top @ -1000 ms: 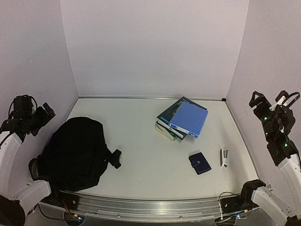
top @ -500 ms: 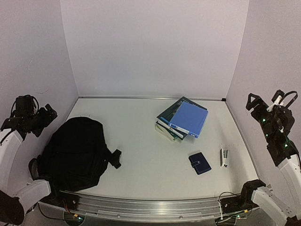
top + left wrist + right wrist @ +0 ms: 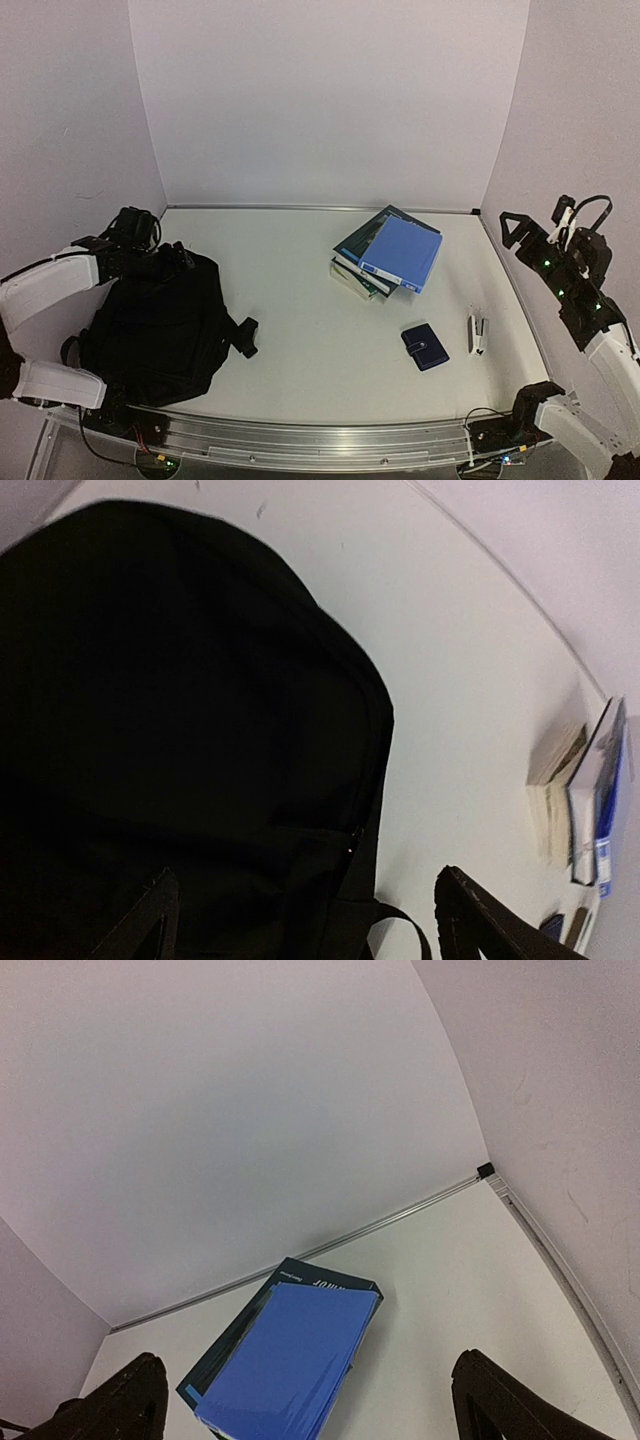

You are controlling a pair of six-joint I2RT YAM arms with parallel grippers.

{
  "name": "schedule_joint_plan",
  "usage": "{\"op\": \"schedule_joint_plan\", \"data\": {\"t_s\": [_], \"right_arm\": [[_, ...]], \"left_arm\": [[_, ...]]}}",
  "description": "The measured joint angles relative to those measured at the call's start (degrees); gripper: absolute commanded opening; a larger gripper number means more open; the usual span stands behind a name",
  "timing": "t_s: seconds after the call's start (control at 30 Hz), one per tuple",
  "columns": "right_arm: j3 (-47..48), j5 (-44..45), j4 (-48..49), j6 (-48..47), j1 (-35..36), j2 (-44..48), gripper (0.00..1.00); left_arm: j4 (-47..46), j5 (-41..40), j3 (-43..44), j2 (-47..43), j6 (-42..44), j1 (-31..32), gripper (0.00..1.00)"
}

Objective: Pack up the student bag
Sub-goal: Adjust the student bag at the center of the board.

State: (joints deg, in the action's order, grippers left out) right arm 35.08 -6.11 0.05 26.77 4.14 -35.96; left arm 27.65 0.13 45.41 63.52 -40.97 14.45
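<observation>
Now, left jaws spread wide over the student bag (image 3: 150,320), right jaws equally parted, both empty

A pale, matte bench (image 3: 300,330) fills the floor of a small booth. Plain walls with a faint lilac tint enclose it: a back wall (image 3: 330,100), a left wall (image 3: 60,120) and a right wall (image 3: 580,100). A thin metal strip (image 3: 300,207) runs where the back wall meets the bench. A ribbed metal rail (image 3: 300,435) lines the near edge. The light is soft and even.

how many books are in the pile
3 in one stack: blue book on top, dark teal book under it, pale-edged book at the bottom left. Others may be hidden underneath.
</observation>
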Motion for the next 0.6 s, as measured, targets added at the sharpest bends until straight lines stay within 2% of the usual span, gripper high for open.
{"op": "schedule_joint_plan", "data": {"t_s": [0.27,0.37,0.5,0.6], "right_arm": [[-0.6,-2.9,-0.2,1.1,0.0,-0.9,0.98],[-0.7,-3.7,-0.2,1.4,0.0,-1.3,0.98],[-1.0,-4.3,-0.2,1.5,0.0,-1.7,0.98],[-1.1,-4.6,-0.2,1.6,0.0,-1.9,0.98]], "left_arm": [[-1.7,-6.2,7.2,20.0,-0.2,12.8,0.9],[-2.2,-7.7,9.9,24.1,0.1,14.6,0.8],[-1.7,-10.0,13.1,29.1,0.4,15.6,0.59],[-0.6,-11.6,14.7,32.2,0.8,16.0,0.51]]}}
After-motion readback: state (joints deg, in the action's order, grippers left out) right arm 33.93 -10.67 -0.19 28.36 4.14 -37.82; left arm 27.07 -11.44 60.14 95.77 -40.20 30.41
